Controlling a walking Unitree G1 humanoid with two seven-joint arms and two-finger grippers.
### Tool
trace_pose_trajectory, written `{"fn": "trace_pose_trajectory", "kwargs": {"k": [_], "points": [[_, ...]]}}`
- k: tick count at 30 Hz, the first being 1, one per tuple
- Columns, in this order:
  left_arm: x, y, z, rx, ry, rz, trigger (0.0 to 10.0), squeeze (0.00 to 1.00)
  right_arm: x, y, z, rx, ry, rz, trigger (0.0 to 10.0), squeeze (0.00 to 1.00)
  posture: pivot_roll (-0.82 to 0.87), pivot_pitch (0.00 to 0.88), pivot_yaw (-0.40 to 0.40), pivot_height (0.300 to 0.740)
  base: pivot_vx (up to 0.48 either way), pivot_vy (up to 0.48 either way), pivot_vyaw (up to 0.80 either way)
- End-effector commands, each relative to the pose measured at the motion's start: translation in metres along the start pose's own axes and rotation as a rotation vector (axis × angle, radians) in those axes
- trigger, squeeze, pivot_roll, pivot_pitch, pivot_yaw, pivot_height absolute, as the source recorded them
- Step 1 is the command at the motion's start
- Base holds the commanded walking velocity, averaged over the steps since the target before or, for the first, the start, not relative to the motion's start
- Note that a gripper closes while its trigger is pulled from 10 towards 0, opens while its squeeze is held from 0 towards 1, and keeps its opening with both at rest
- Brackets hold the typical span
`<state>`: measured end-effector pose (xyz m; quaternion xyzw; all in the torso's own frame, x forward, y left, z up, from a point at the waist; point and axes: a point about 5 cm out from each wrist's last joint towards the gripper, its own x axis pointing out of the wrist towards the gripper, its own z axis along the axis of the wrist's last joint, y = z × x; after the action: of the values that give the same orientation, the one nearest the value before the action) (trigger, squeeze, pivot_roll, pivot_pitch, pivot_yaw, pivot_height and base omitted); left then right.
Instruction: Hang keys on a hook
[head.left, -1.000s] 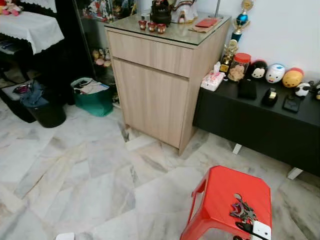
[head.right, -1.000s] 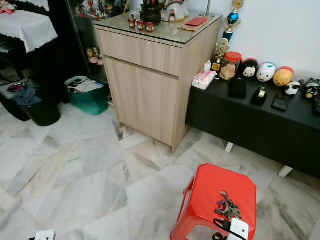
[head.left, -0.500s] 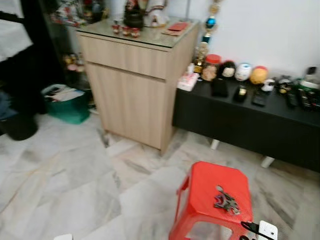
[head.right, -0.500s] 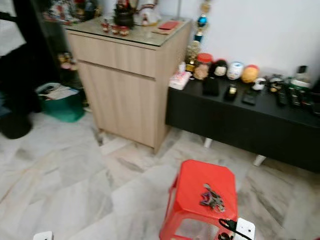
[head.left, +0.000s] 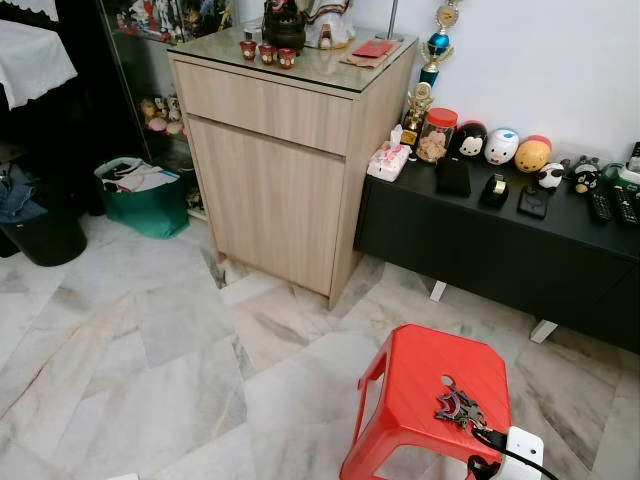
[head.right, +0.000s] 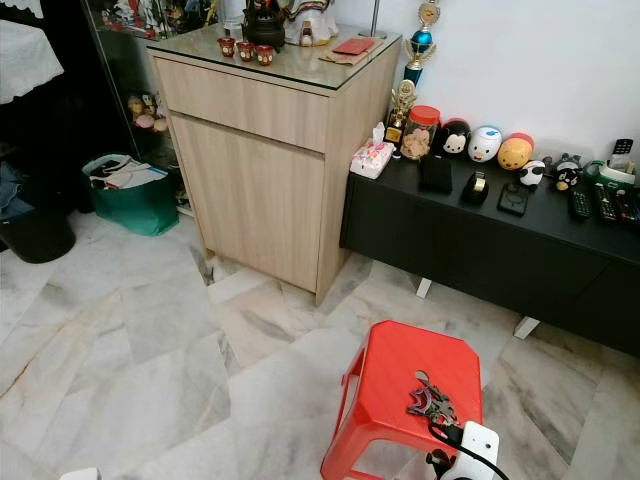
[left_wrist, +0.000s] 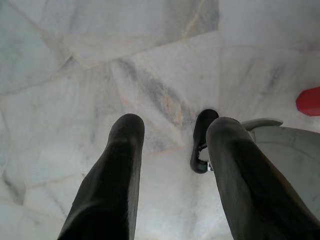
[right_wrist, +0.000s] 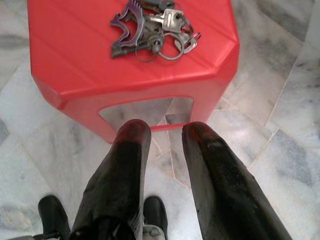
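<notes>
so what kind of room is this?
Likely a home living room: marble-tile floor, a wooden cabinet, and a low black console lined with trophies and toy figures. Keys lie on a red stool.

text: none legible | labels: none legible | brands: none legible | numbers, signs: none legible

A red stool (head.left: 425, 400) stands on the grey marble floor (head.left: 150, 340). A bunch of keys (right_wrist: 150, 27) lies on its flat top, near the edge closest to the right pincer (right_wrist: 167, 137). The pincer hangs just past that edge, over the floor, its two fingers a little apart.
</notes>
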<state>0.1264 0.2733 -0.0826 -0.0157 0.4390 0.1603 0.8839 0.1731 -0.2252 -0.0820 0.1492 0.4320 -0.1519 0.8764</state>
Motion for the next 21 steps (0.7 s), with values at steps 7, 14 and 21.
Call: {"fn": "trace_pose_trajectory", "kwargs": {"k": [7,14,21], "points": [[0.0026,-0.0053,0.0056,-0.002,-0.001,-0.017,10.0,0.0,0.0006,-0.0036,0.0074,0.008,-0.019,-0.015,10.0,0.0,0.09,0.0,-0.072,0.74,0.271,0.0,0.0],[0.0035,-0.0067,0.0075,0.0,0.002,-0.022,10.0,0.0,0.0,-0.0039,0.0024,-0.016,0.004,-0.015,10.0,0.0,0.1,0.0,-0.077,0.74,0.272,0.0,0.0],[0.0025,-0.0053,0.0047,-0.013,0.005,-0.018,10.0,0.0,0.0004,-0.0018,0.0034,-0.013,-0.002,-0.012,10.0,0.0,0.1,0.0,-0.08,0.74,0.272,0.0,0.0]]}}
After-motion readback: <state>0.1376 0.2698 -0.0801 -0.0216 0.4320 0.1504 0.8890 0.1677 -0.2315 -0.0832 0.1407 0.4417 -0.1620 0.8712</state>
